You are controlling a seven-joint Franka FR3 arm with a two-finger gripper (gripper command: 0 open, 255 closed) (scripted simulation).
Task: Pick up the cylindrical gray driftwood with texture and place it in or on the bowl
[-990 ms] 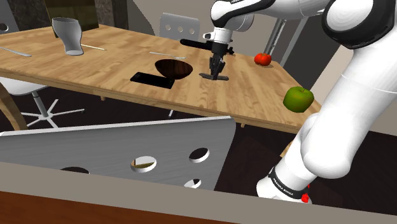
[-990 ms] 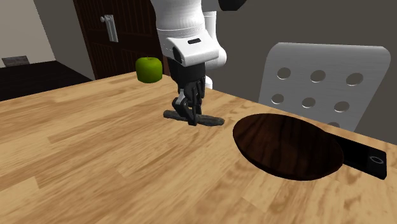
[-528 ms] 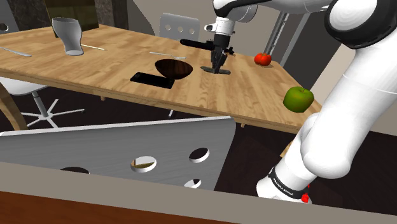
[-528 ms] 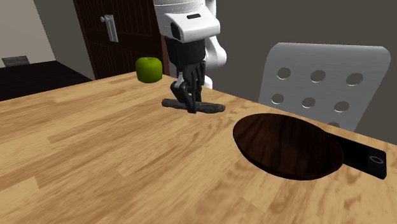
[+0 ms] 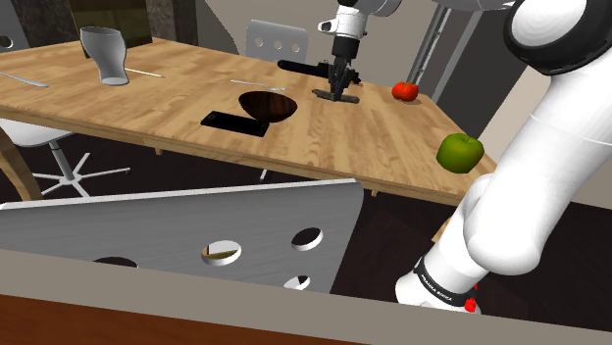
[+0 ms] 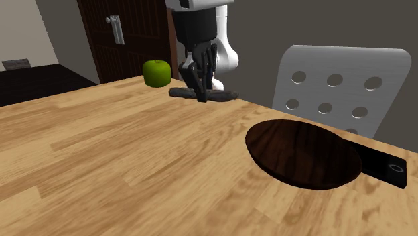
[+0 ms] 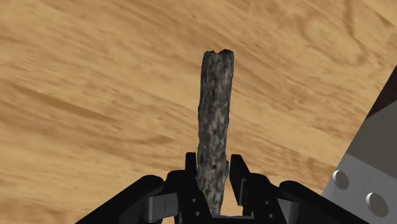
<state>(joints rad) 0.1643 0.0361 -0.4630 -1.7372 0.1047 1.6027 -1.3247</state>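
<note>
Grey and rough-barked, the driftwood (image 7: 215,121) is pinched near its middle between the two black fingers of the gripper (image 7: 214,167), and about half of its length juts straight out ahead of the fingertips in the wrist view. From the second exterior view the gripper (image 6: 199,92) points downward with the driftwood (image 6: 220,94) lying level across its tips, sticking out on both sides and seemingly clear of the wooden table (image 6: 100,167) beneath. The dark brown bowl (image 6: 305,154) sits on the table well apart from the gripper, towards that view's right and nearer the camera (a flat black object (image 6: 388,165) pokes out from behind it). In the shoulder view the gripper (image 5: 340,88) holds the driftwood (image 5: 333,97) just beyond the bowl (image 5: 268,104), which lies to the shoulder view's left of it. A small red fruit (image 5: 404,91) lies near the gripper on the other side, and a green apple (image 5: 459,151) rests farther off towards the arm's base.
</note>
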